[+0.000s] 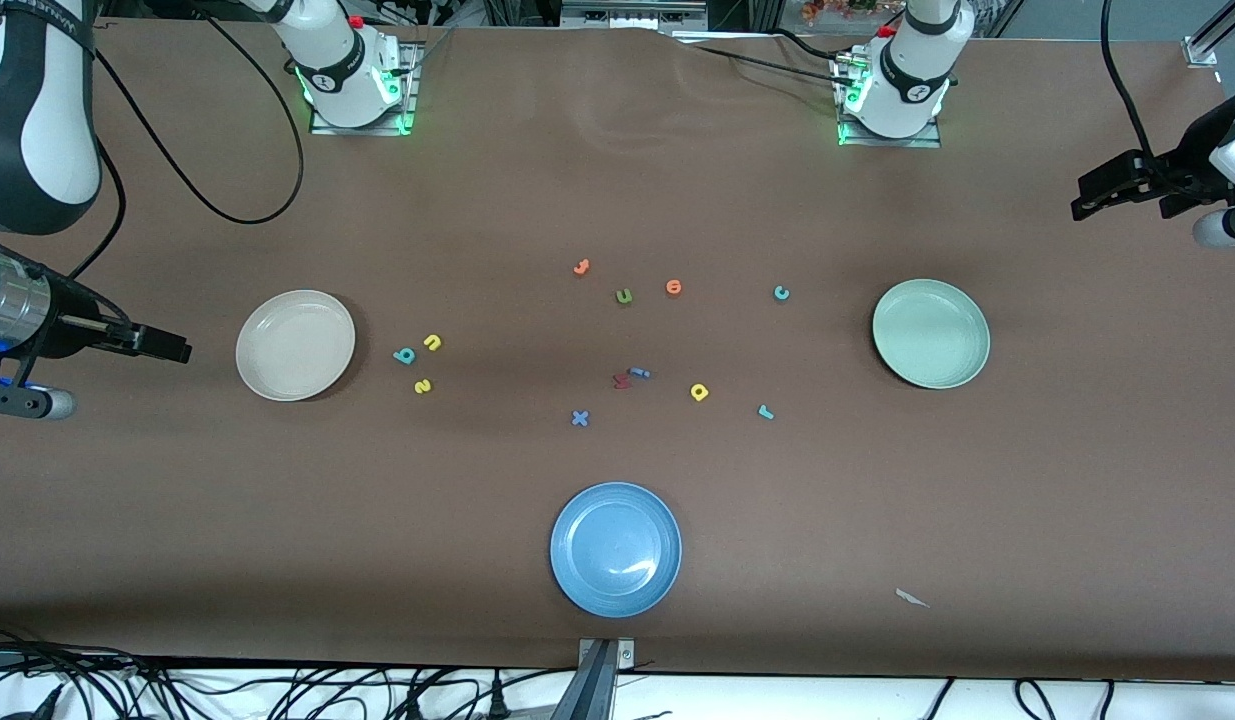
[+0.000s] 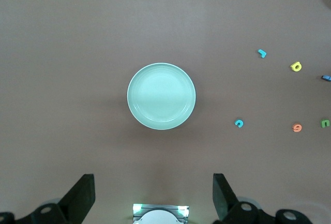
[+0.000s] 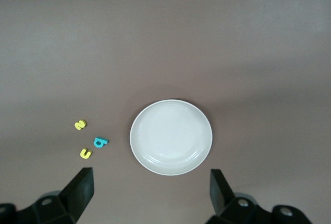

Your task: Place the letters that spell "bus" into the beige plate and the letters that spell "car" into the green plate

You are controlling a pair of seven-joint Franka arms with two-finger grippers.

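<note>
While spare letters (image 1: 623,296) lie between, the plates (image 1: 295,345) sit bare

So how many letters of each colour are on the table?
Teal letters: 3
Yellow letters: 3
Orange letters: 2
Blue letters: 2
Green letter: 1
Red letter: 1
Total: 12
</note>
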